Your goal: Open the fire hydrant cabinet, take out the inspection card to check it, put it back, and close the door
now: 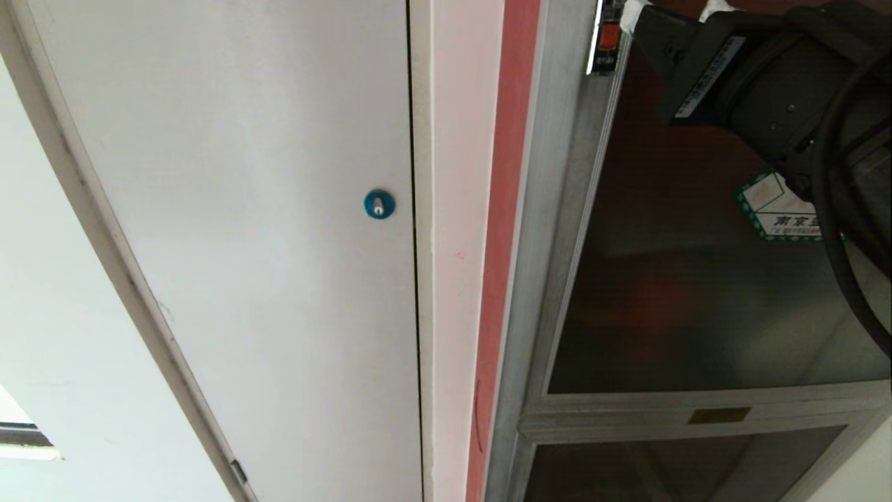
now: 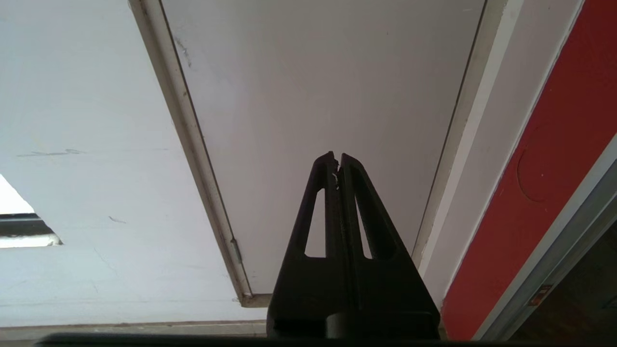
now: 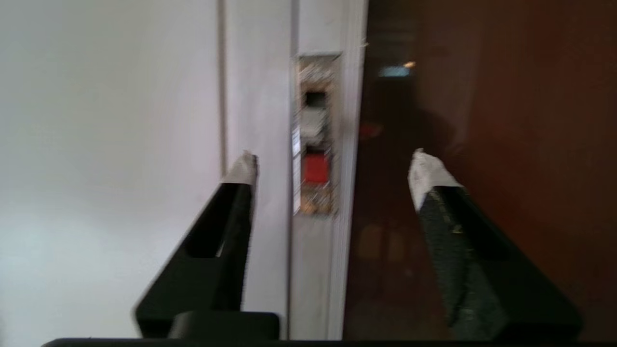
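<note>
Door [image 1: 697, 293] shut — rigid smoked glass in a metal frame, likely heavy, slick; best purchase the small red latch [image 3: 315, 168]; right gripper [image 3: 332, 166] spread, empty; left gripper [image 2: 337, 161] closed

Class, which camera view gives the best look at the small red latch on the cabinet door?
The right wrist view: the red latch sits between the open right claw tips. The head view shows it small at the top edge; the left wrist view misses it.
</note>
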### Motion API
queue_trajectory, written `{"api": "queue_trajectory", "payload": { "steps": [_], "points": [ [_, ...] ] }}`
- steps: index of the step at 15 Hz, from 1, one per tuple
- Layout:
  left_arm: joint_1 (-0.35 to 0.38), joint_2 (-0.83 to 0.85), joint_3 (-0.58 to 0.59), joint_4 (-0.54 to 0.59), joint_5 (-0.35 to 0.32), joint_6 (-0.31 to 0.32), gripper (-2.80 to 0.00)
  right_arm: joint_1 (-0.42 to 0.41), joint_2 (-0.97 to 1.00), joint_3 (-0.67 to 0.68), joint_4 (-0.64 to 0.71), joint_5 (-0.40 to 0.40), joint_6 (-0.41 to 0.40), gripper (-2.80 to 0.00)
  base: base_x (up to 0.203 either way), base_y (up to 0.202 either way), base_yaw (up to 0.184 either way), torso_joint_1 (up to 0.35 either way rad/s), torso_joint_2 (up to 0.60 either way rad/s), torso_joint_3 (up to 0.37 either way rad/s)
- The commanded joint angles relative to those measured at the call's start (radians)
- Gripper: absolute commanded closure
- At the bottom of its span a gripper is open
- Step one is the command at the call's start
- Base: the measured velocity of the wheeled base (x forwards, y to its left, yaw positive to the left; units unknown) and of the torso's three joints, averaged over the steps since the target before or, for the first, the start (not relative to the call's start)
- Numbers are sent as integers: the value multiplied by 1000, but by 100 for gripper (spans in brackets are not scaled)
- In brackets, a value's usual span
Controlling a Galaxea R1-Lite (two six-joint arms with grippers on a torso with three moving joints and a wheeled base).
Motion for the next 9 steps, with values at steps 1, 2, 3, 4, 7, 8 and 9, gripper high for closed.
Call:
{"api": "queue_trajectory", "payload": {
  "steps": [1,2,3,4,7,8,9],
  "points": [
    [0,-1,6,0,0,0,0,-6,56,-41,-25,-28,-8,-280,0,0,0,0,0,0],
    [0,-1,6,0,0,0,0,-6,63,-50,-26,-39,-8,-280,0,0,0,0,0,0],
    [0,-1,6,0,0,0,0,-6,68,-57,-27,-49,-8,-280,0,0,0,0,0,0],
    [0,-1,6,0,0,0,0,-6,78,-65,-27,-55,-8,-280,0,0,0,0,0,0],
    [0,-1,6,0,0,0,0,-6,109,-103,-28,-96,-8,-280,0,0,0,0,0,0],
    [0,-1,6,0,0,0,0,-6,116,-114,-31,-109,-8,-280,0,0,0,0,0,0],
    [0,-1,6,0,0,0,0,-6,120,-117,-36,-117,-8,-280,0,0,0,0,0,0]
  ]
}}
